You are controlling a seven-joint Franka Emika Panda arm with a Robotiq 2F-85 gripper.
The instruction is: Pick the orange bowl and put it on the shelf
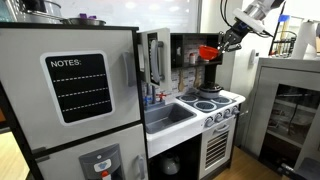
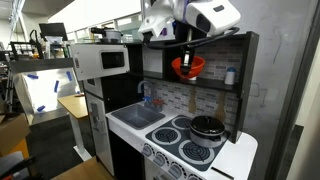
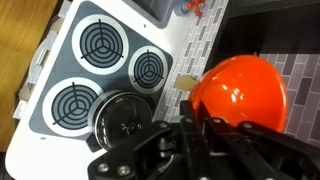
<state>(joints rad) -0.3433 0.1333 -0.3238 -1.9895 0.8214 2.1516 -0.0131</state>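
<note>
A black lidded pot (image 3: 125, 120) sits on one burner of the toy stove (image 3: 118, 78), and three burner rings (image 3: 100, 42) lie bare. Beside the stove is a grey sink (image 2: 140, 116). A microwave (image 2: 112, 60) sits beside the fridge, whose door carries a "NOTES:" chalkboard (image 1: 78, 87). A glass-doored grey cabinet (image 1: 290, 105) stands near the stove end.

white toy stovetop (image 3: 118, 78) carries one black lidded pot (image 3: 122, 124)

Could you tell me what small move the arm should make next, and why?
Probably lower the small bright orange plastic bowl onto the dark shelf ledge: the gripper is shut on its rim, and it seems to hang just above the ledge.
</note>
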